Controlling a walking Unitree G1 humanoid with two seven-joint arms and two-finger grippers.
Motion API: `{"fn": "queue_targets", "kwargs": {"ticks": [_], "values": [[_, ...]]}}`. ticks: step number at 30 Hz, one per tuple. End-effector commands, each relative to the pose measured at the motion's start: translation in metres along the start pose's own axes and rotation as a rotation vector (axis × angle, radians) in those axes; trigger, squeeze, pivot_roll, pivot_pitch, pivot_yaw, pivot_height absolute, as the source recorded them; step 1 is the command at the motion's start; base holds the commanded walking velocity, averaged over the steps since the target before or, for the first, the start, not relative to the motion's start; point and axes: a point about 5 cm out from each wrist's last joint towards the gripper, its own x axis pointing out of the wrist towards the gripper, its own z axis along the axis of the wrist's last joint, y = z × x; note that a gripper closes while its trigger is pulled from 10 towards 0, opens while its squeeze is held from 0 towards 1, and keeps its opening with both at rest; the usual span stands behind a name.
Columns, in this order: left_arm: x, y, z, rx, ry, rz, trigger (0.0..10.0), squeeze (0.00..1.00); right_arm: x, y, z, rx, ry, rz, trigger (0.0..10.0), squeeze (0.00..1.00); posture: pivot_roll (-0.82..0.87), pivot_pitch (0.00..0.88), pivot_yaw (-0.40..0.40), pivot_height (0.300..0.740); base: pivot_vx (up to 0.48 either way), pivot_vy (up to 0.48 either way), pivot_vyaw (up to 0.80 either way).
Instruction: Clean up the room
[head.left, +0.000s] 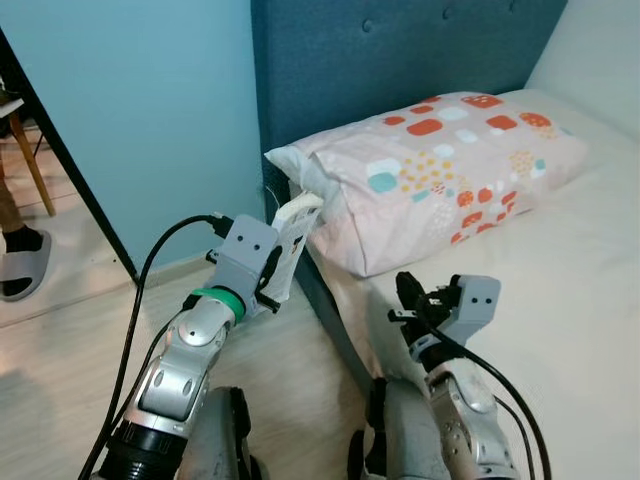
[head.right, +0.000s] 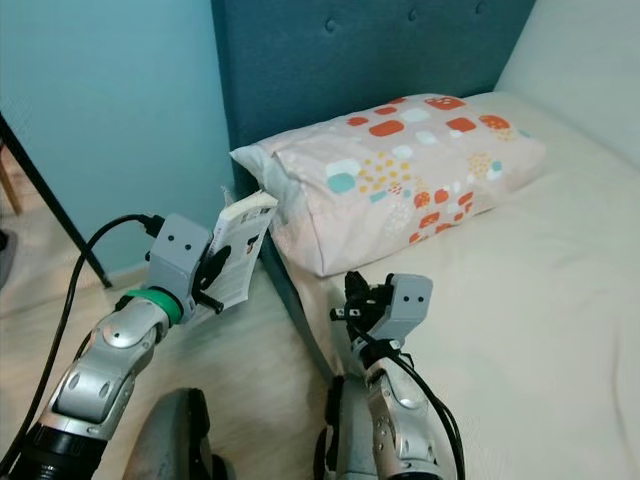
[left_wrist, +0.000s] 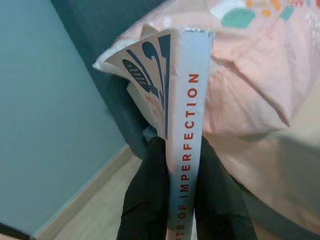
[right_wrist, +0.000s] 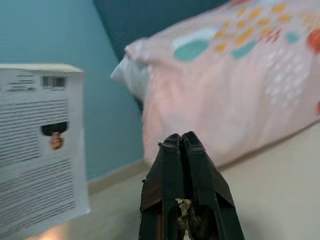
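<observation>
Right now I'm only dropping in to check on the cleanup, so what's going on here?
The left end effector holds a paperback book upright beside the bed's blue headboard, near the patterned pillow. The right end effector hovers shut and empty over the mattress.

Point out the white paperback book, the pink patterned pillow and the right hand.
White paperback book (left_wrist: 182, 135): left wrist view, on its pale blue spine.
Pink patterned pillow (head.left: 440, 170): left eye view, middle of its top face.
Right hand (right_wrist: 182, 145): right wrist view, at the tips of its closed black fingers.
</observation>
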Motion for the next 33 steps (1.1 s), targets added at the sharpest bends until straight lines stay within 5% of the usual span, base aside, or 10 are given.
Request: {"fn": "queue_targets", "kwargs": {"ticks": [1, 4, 10, 12, 15, 19, 24, 25, 29, 33], "values": [[0.004, -0.002, 0.015, -0.004, -0.083, -0.022, 10.0, 0.0, 0.0, -0.006, 0.008, -0.004, -0.041, -0.037, 10.0, 0.0, 0.06, 0.118, 0.015, 0.547, 0.0, 0.0, 0.0], [0.023, -0.021, 0.035, 0.061, -0.168, -0.149, 10.0, 0.0, 0.003, -0.027, 0.023, -0.116, -0.099, -0.174, 10.0, 0.0, 0.05, 0.129, 0.021, 0.547, 0.0, 0.0, 0.0], [0.052, -0.045, 0.057, 0.245, -0.275, -0.227, 10.0, 0.0, -0.008, -0.061, 0.043, -0.258, -0.145, -0.411, 10.0, 0.0, 0.0, 0.153, 0.032, 0.547, 0.0, 0.0, 0.0], [0.052, -0.045, 0.057, 0.245, -0.275, -0.227, 10.0, 0.0, -0.008, -0.061, 0.043, -0.258, -0.145, -0.411, 10.0, 0.0, 0.0, 0.153, 0.032, 0.547, 0.0, 0.0, 0.0], [0.065, -0.068, 0.073, 0.387, -0.368, -0.284, 10.0, 0.0, -0.028, -0.087, 0.059, -0.359, -0.17, -0.558, 10.0, 0.0, -0.04, 0.194, 0.047, 0.547, 0.0, 0.0, 0.0], [0.07, -0.085, 0.086, 0.487, -0.455, -0.314, 10.0, 0.0, -0.043, -0.101, 0.071, -0.429, -0.192, -0.639, 10.0, 0.0, -0.07, 0.224, 0.057, 0.547, 0.0, 0.0, 0.0], [0.072, -0.104, 0.12, 0.482, -0.622, -0.242, 10.0, 0.0, -0.06, -0.106, 0.09, -0.538, -0.236, -0.696, 10.0, 0.0, -0.12, 0.269, 0.074, 0.547, 0.0, 0.0, 0.0], [0.07, -0.11, 0.142, 0.463, -0.725, -0.174, 10.0, 0.0, -0.065, -0.105, 0.091, -0.54, -0.235, -0.713, 10.0, 0.0, -0.13, 0.279, 0.078, 0.547, 0.0, 0.0, 0.0], [0.07, -0.11, 0.159, 0.453, -0.805, -0.099, 10.0, 0.0, -0.066, -0.104, 0.088, -0.531, -0.227, -0.72, 10.0, 0.0, -0.13, 0.287, 0.082, 0.547, 0.0, 0.0, 0.0], [0.066, -0.1, 0.193, 0.338, -0.919, 0.006, 10.0, 0.0, -0.069, -0.097, 0.081, -0.518, -0.206, -0.723, 10.0, 0.0, -0.13, 0.294, 0.088, 0.547, 0.0, 0.0, 0.0]]}}
